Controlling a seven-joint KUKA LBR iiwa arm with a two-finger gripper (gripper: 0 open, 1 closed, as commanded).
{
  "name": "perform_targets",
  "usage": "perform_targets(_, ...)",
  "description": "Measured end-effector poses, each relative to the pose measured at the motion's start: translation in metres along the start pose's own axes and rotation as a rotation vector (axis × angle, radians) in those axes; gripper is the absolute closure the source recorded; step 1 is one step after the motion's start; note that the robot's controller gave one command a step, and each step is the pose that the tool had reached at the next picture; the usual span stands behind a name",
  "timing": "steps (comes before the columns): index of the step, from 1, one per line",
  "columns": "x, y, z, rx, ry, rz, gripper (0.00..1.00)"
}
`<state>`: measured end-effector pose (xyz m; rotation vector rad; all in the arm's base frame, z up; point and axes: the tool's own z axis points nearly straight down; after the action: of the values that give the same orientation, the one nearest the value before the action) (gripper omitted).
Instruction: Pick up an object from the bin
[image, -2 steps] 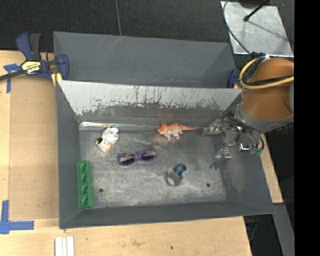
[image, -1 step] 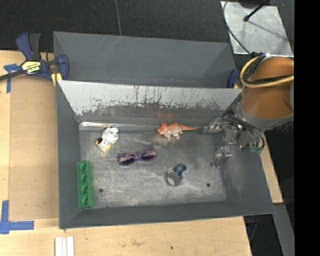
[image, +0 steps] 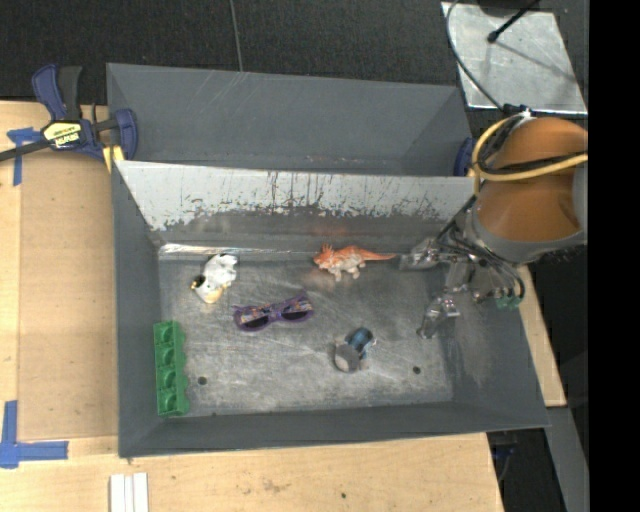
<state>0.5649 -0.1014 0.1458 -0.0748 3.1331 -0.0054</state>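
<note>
My gripper (image: 429, 289) hangs over the right side of the bin floor, open, with nothing between its fingers. One fingertip (image: 417, 259) points left near the back wall; the other (image: 435, 321) points down toward the floor. An orange toy dinosaur (image: 345, 260) lies just left of the upper fingertip, apart from it. A small blue and grey object (image: 353, 349) sits on the floor to the lower left of the gripper.
Purple sunglasses (image: 272, 313) lie mid-floor. A white and yellow toy (image: 215, 277) sits at the back left. A green block strip (image: 170, 367) lies along the left wall. The arm with its orange cover reaches in over the right rim.
</note>
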Motion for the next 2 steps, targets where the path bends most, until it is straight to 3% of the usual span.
perform_targets(1, 0.026, 0.037, 0.016, -0.004, 0.004, -0.319, 0.0)
perform_targets(2, 0.039, 0.063, 0.014, -0.005, 0.006, -0.26, 0.0)
